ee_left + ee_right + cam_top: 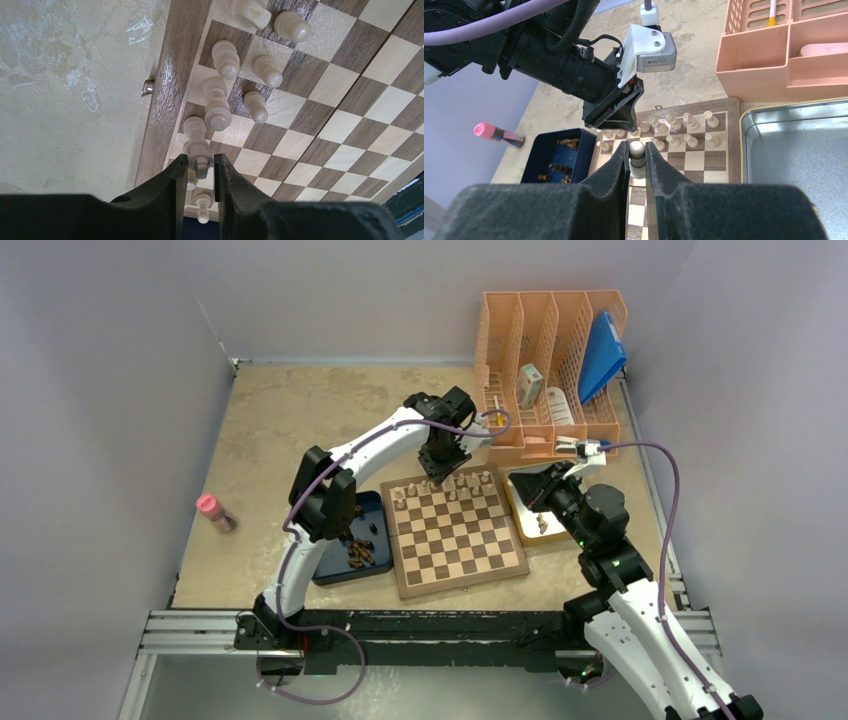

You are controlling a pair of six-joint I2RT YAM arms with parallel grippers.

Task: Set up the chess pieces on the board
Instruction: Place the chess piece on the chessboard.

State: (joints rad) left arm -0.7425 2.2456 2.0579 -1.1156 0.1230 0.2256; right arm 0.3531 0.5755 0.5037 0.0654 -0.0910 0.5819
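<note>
Chessboard [460,540], dark brown and cream squares, lies flat and slightly askew on the bench [270,440]. Pale beige pieces [458,483] stand upright, partly filling its two far rows. Dark brown pieces [358,553] lie jumbled in a blue tray [330,576] just left. The right gripper [637,148] clamps one pale pawn [637,162].

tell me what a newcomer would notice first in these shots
The chessboard mid-table, with pale pieces crowded only along its far edge. The left gripper hangs over that far row, fingers either side of one pale piece, while the right gripper holds a round-headed pawn at the board's right side. A blue tray of dark pieces sits left of the board.
</note>
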